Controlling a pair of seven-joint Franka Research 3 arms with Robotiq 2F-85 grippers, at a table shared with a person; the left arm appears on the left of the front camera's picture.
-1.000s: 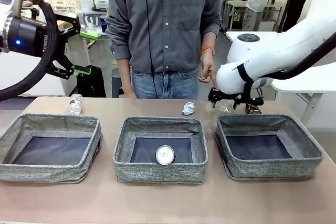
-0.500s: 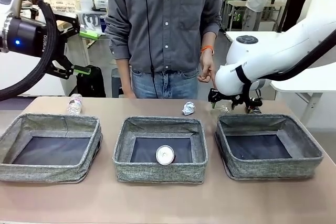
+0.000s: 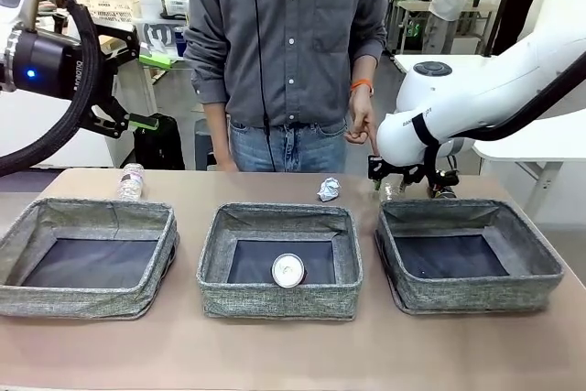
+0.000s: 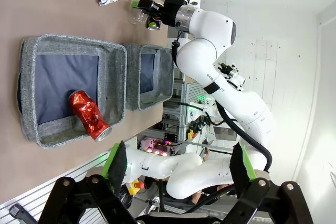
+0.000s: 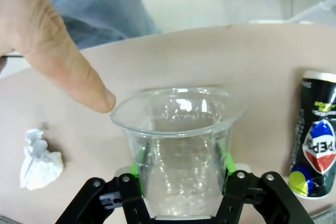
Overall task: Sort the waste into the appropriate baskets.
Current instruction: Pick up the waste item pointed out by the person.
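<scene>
Front view: the right gripper [image 3: 400, 182] sits low at the table behind the right basket [image 3: 531, 267], at a clear cup [image 3: 391, 191]. The person's hand [image 3: 361, 125] hangs just above it, forefinger pointing down. The left gripper [image 3: 146, 89] is raised far off to the side, jaws wide, holding nothing.

Left wrist view: the left gripper [image 4: 178, 163] is spread wide around nothing. Beyond its fingers a red can [image 4: 89, 115] lies in the middle basket [image 4: 113, 77].

Right wrist view: the right gripper [image 5: 182, 167] clasps the clear cup, its green pads [image 5: 137, 169] pressed on both sides. The person's fingertip is just beside the rim, a paper ball [image 5: 39, 160] lies farther that way, and a dark can [image 5: 314, 145] lies apart on the other side
</scene>
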